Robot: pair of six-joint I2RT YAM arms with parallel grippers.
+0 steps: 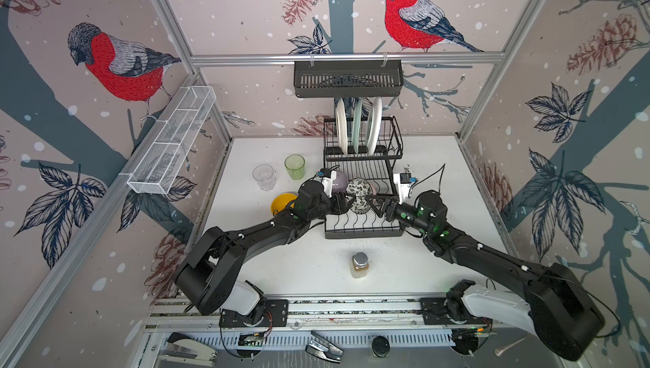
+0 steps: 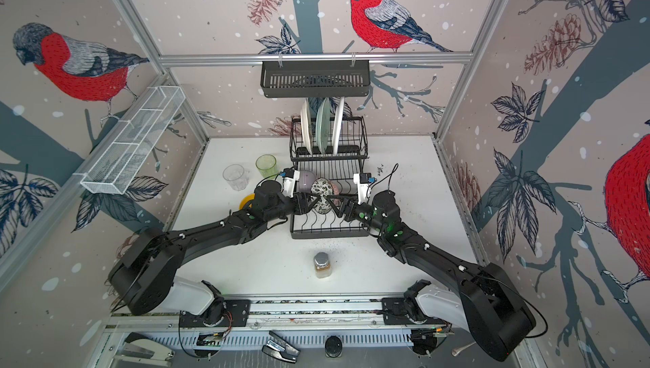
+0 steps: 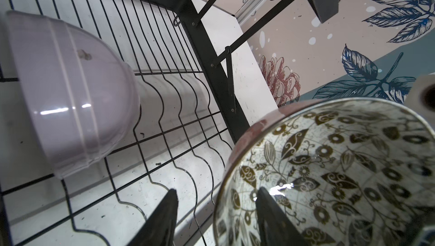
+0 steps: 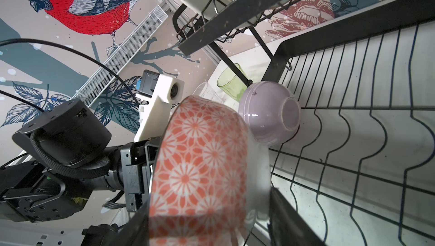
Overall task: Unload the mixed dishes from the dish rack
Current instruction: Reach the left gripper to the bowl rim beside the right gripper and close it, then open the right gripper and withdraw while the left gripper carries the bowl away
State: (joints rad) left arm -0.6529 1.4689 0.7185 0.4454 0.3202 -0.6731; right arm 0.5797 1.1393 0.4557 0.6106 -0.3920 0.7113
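Note:
The pink-patterned bowl [image 1: 358, 195] [image 4: 202, 162] hangs on edge over the dish rack's [image 1: 362, 232] lower tier. My right gripper [image 1: 374, 204] [image 4: 211, 195] is shut on it, one finger at the rim and one at the foot. My left gripper [image 1: 350, 204] [image 3: 217, 189] straddles the opposite rim. One of its fingers is inside the bowl [image 3: 341, 174], the other stands clear outside. A lilac bowl [image 1: 339, 181] [image 3: 70, 96] lies on its side on the lower tier. Three plates [image 1: 358, 125] stand in the upper tier. A yellow bowl [image 1: 283, 202], green tumbler [image 1: 294, 166] and clear tumbler [image 1: 263, 177] sit on the table to the left.
A silver-capped jar of brown powder [image 1: 359, 264] stands on the table in front of the rack. A black slotted basket [image 1: 348, 79] hangs on the back rail above the plates. A white mesh tray [image 1: 172, 141] hangs on the left wall.

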